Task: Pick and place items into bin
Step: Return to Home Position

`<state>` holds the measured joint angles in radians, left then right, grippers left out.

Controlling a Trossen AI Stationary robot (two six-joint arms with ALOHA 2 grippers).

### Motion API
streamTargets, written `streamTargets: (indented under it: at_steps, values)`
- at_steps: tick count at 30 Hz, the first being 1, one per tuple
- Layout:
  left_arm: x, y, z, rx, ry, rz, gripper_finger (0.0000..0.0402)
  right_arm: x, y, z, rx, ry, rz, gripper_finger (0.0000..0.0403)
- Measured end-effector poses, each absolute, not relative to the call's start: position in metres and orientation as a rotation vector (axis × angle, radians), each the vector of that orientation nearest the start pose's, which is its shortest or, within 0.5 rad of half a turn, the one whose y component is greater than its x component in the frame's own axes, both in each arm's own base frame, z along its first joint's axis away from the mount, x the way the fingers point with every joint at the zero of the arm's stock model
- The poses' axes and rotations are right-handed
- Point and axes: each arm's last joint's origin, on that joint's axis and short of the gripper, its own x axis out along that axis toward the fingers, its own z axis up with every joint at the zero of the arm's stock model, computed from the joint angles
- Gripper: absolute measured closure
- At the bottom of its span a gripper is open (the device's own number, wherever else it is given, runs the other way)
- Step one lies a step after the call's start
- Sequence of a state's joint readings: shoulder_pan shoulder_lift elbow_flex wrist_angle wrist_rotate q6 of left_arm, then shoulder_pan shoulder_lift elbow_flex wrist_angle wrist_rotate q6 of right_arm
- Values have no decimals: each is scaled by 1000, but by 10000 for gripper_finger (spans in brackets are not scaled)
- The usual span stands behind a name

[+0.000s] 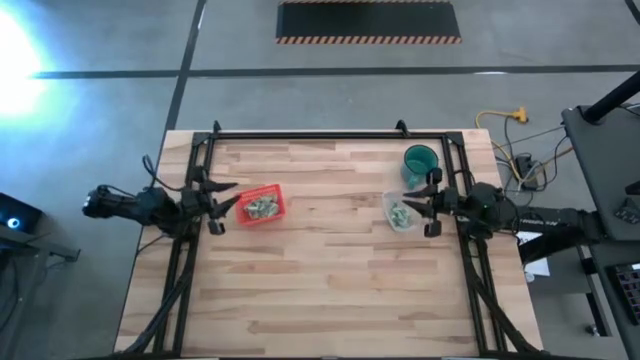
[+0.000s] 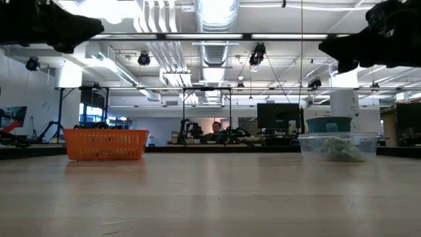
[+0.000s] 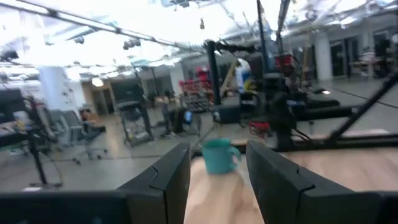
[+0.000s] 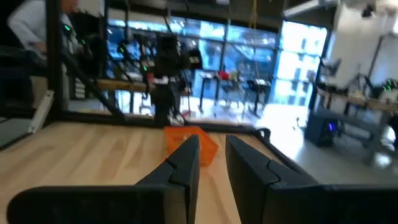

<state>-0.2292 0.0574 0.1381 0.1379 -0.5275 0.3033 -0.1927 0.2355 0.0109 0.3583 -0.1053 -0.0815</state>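
Small pale green-and-white crumpled items lie in a red tray [image 1: 262, 206] at the table's left and in a clear tub [image 1: 401, 213] at its right; the tub's pieces [image 2: 339, 149] show through its wall. My left gripper [image 1: 230, 204] hovers just left of the tray, open, pointing level across the table, with nothing between its fingers [image 3: 217, 180]. My right gripper [image 1: 412, 206] hovers over the tub's right edge, open by a narrow gap [image 4: 212, 168], and looks toward the red tray [image 4: 193, 146]. Both hang well above the tabletop in the low view.
A teal cup [image 1: 420, 160] stands just beyond the clear tub, also visible between my left fingers [image 3: 217, 155]. A black frame [image 1: 330, 133] runs along the table's far edge and down both sides. Bare wood [image 1: 330, 290] fills the middle and near part of the table.
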Motion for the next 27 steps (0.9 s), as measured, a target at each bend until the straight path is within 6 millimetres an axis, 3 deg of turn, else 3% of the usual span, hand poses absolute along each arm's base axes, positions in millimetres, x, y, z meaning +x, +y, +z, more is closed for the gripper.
streamTargets:
  at_steps: [9,17,22,27]
  values:
    - [90,-8,208,172,-171,253,262,112,-2,176,-85,-72,-87,335]
    - [94,-9,186,186,-143,249,262,111,-1,171,-97,-23,-104,335]
    - [95,-9,183,188,-140,243,262,110,-1,171,-91,-19,-103,335]
    - [95,-14,189,267,-228,41,262,109,-1,173,-93,-38,-99,335]
